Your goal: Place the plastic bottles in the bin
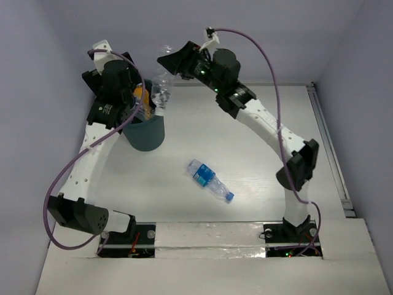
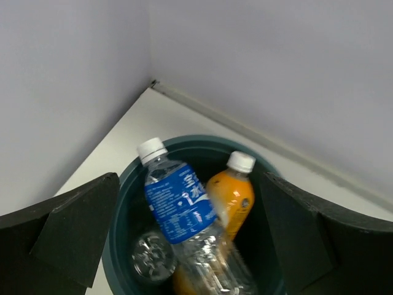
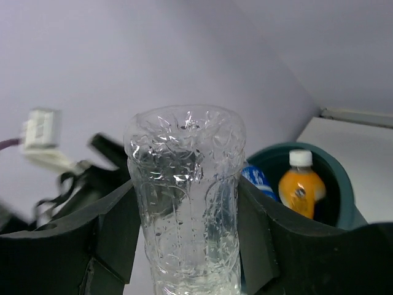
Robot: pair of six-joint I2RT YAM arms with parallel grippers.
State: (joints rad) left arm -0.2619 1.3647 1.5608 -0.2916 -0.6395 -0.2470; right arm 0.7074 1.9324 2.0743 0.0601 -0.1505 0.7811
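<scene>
The dark teal bin (image 1: pixel 147 136) stands at the back left of the table. My left gripper (image 2: pixel 190 239) hangs open right over it, its fingers wide apart. Between them, touching neither, a blue-labelled bottle (image 2: pixel 181 206) lies blurred inside the bin beside an orange bottle (image 2: pixel 233 196) and a clear bottle (image 2: pixel 150 258). My right gripper (image 3: pixel 187 227) is shut on a clear crinkled bottle (image 3: pixel 184 184), held in the air just right of the bin (image 3: pixel 344 184). Another blue-labelled bottle (image 1: pixel 210 179) lies on the table's middle.
Walls close the table at the back and left, near the bin. A metal rail (image 1: pixel 328 147) runs along the right edge. Both arm bases sit at the near edge, and purple cables loop over the arms.
</scene>
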